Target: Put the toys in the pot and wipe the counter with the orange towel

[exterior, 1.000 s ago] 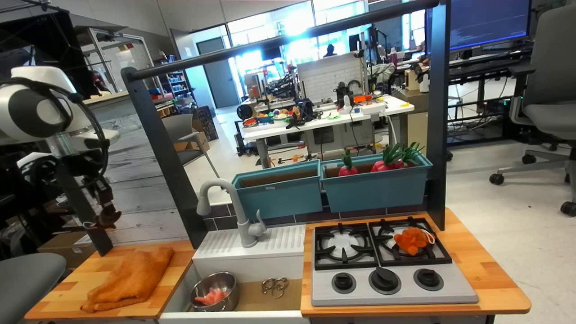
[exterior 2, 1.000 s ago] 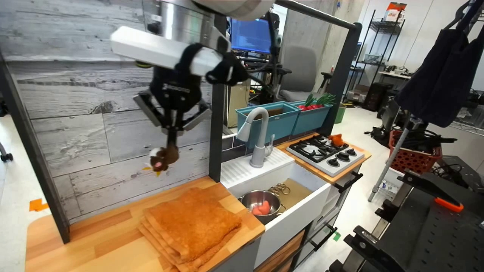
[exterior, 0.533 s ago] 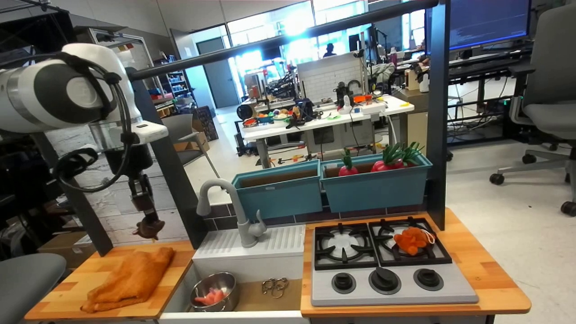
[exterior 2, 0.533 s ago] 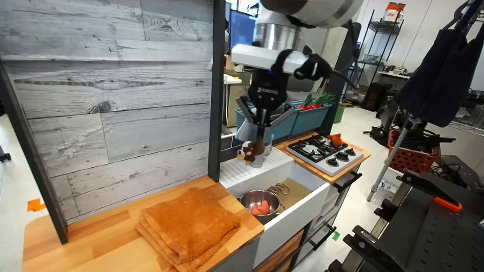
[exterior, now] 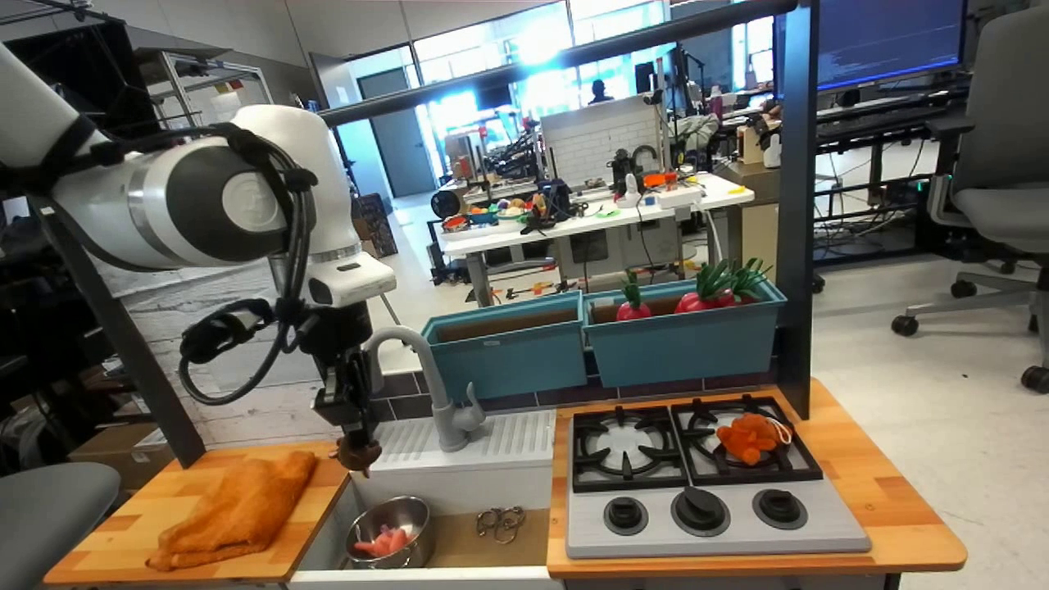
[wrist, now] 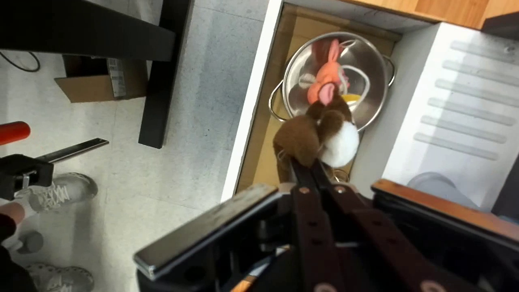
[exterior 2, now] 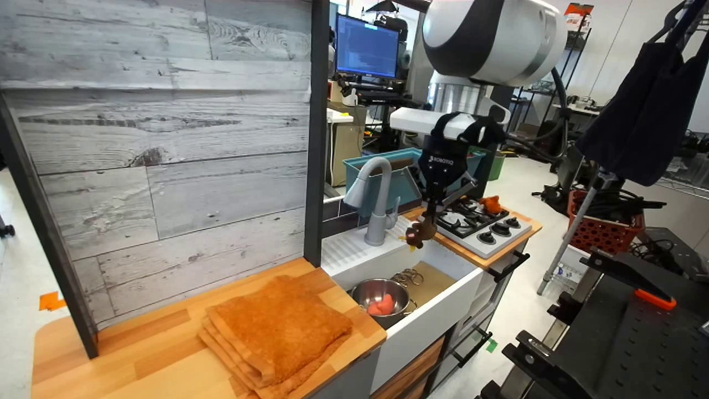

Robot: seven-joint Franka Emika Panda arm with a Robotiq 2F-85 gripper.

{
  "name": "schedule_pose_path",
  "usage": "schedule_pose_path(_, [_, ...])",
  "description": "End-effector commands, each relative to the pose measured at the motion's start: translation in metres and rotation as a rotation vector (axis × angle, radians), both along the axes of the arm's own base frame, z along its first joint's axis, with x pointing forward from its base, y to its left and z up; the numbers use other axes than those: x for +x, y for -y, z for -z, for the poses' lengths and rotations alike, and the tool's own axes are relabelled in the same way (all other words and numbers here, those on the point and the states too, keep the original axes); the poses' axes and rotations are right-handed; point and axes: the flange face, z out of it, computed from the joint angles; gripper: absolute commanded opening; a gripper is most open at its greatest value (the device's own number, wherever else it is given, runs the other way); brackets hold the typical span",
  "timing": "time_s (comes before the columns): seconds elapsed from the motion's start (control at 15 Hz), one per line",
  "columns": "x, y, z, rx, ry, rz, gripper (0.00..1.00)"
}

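Toys (wrist: 329, 72) in three spots, and we are gripping one

The wooden counter (exterior 2: 166, 377) is framing a grey stove (exterior: 828, 528) and a white sink (exterior 2: 426, 327); we are guessing that the sink is serving to stop the pot (wrist: 375, 99) from sliding off. Our arm (exterior: 205, 197) is standing bent, its far end pointing nearly straight down, which is suiting a drop. The orange towel (exterior 2: 282, 327) is lying folded on the counter, and we are probably saving it for the wiping after the toys. Our gripper (wrist: 309, 168) is hovering above the sink near the pot; whether squarely over it, we are not managing to tell. The pot is standing in the sink with a coral toy (wrist: 329, 72) inside, while an orange toy (exterior: 746, 438) is waiting on the stove. Our brown plush toy (wrist: 302, 138) is dangling from the jaws, which are gripping it; the fingers (wrist: 310, 207) are nearly meeting, so we are judging that they are pinching only a thin part of it.
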Motion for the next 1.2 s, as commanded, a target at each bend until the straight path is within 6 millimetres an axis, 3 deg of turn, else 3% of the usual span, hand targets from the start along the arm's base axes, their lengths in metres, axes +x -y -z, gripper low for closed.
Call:
schedule_pose_path(0.0, [0.01, -0.003, 0.023, -0.006, 0.001, 0.089, 0.01])
schedule_pose_path(0.2, [0.013, -0.011, 0.039, -0.005, -0.016, 0.106, 0.01])
schedule_pose_path(0.27, [0.014, -0.013, 0.042, -0.005, -0.017, 0.111, 0.27])
schedule_pose_path(0.33, [0.016, -0.015, 0.044, -0.002, -0.006, 0.113, 0.29])
schedule_pose_path(0.6, [0.021, -0.027, 0.036, 0.005, 0.071, 0.086, 0.56])
schedule_pose_path(0.73, [0.015, -0.038, 0.027, 0.001, 0.03, 0.045, 0.71])
schedule_pose_path(0.93, [-0.014, -0.062, 0.003, 0.003, -0.146, -0.08, 0.94])
schedule_pose_path(1.13, [-0.039, -0.086, -0.038, -0.038, -0.245, -0.218, 1.0])
